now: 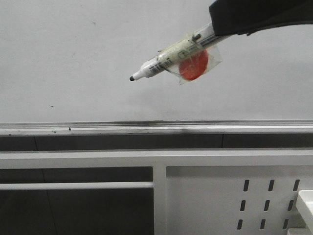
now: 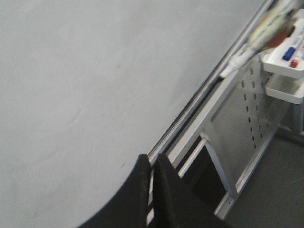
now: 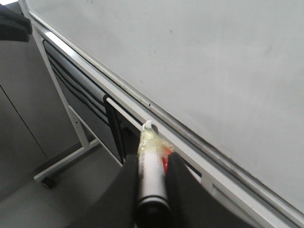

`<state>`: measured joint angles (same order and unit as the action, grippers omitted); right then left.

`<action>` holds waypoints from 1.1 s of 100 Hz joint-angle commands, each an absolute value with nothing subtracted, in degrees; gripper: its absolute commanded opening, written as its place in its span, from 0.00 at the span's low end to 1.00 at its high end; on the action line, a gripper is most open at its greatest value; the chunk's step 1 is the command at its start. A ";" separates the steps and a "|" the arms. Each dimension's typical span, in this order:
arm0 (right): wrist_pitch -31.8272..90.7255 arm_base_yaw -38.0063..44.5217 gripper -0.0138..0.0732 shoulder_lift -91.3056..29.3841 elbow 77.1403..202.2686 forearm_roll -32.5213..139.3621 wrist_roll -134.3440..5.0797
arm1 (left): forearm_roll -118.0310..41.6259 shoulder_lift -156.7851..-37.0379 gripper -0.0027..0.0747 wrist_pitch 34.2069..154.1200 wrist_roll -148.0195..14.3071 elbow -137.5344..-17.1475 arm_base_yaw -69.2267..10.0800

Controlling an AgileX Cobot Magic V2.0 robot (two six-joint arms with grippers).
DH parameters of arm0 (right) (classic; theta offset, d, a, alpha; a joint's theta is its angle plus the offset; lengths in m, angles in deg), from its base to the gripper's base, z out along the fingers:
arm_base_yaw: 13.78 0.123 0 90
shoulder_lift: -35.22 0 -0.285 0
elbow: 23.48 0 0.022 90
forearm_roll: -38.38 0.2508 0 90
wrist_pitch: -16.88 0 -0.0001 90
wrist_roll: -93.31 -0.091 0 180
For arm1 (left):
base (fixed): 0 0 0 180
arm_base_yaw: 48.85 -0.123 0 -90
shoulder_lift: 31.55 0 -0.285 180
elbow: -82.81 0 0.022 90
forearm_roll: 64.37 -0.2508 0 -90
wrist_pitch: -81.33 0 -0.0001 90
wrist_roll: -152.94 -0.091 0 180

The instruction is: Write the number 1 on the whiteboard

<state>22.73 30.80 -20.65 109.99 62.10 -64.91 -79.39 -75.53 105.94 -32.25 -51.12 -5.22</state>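
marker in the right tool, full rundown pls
The marker has a pale barrel with dark print, wrapped in clear tape holding a red blob. Cap off, its dark tip points down-left in front of the whiteboard; contact can't be judged. The right tool is shut on its rear end. No stroke visible.

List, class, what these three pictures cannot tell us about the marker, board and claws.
- Marker tip touching the board: front view gives no depth.
- Marker tip: blurred in the right wrist view.
- Right claw: cut off in the front view.
- Left claw: only its fingertips show.
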 commanded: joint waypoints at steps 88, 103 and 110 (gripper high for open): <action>9.79 25.39 0.08 -21.52 113.00 59.87 -64.76 | -62.65 -75.84 0.01 53.34 -16.66 -34.92 -17.74; 11.96 25.39 0.08 -21.56 115.58 58.56 -64.76 | -62.65 -76.06 0.01 53.34 -16.66 -34.92 -17.74; 11.70 25.24 0.08 -21.65 115.96 57.91 -64.63 | -62.65 -76.58 0.01 53.43 -16.66 -34.92 -17.74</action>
<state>15.36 25.82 -21.80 113.45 59.25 -64.91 -63.20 -75.64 57.73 -16.72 -33.36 -17.57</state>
